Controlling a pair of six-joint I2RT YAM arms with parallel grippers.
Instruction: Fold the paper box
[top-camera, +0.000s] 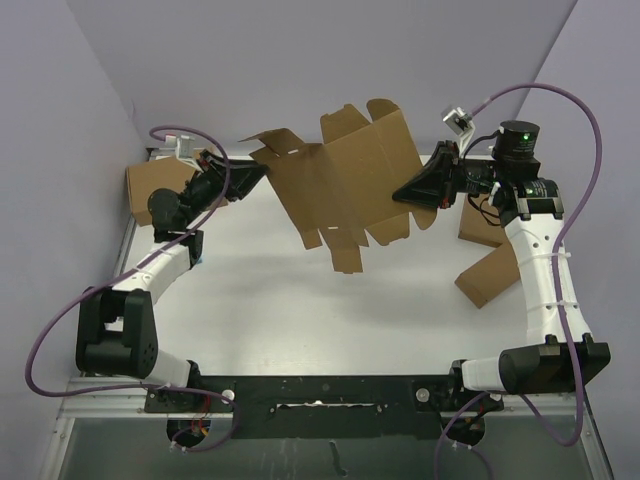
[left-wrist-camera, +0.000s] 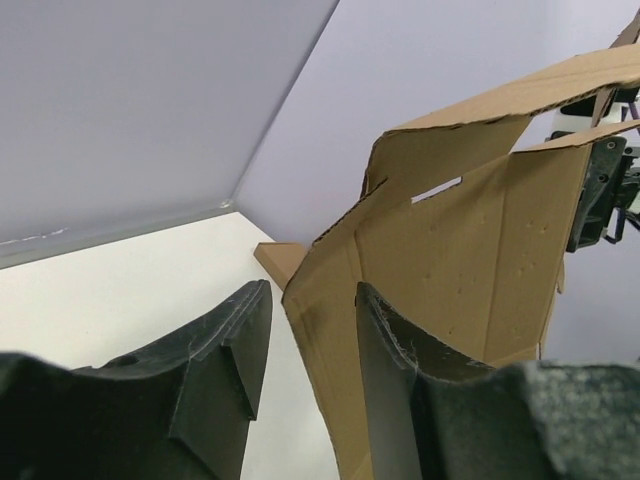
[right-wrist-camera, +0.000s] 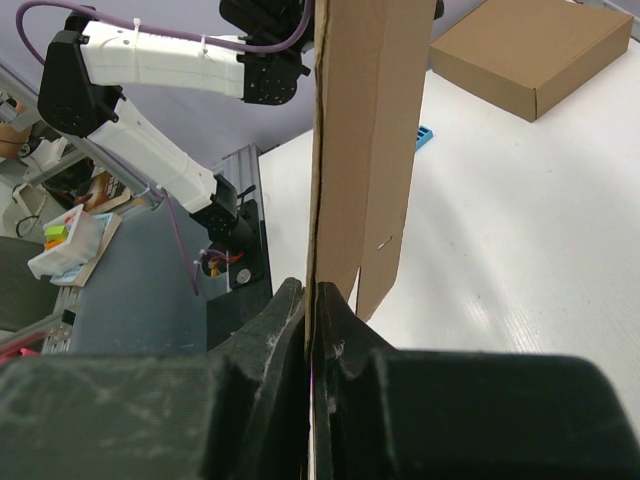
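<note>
The paper box (top-camera: 345, 180) is a flat brown die-cut sheet with many flaps, held up in the air over the back of the white table (top-camera: 300, 320). My right gripper (top-camera: 412, 192) is shut on the sheet's right edge; in the right wrist view the sheet (right-wrist-camera: 365, 150) stands edge-on, pinched between the jaws (right-wrist-camera: 312, 292). My left gripper (top-camera: 255, 172) is at the sheet's left flap. In the left wrist view its jaws (left-wrist-camera: 312, 300) are open in front of the sheet. The cardboard passes behind the right finger (left-wrist-camera: 385, 340), not between the fingers.
A closed brown box (top-camera: 148, 185) stands at the far left behind the left arm. Two more brown boxes (top-camera: 490, 275) lie at the right beside the right arm. One closed box (right-wrist-camera: 535, 50) and a small blue piece (right-wrist-camera: 425, 136) show in the right wrist view. Purple walls close the back.
</note>
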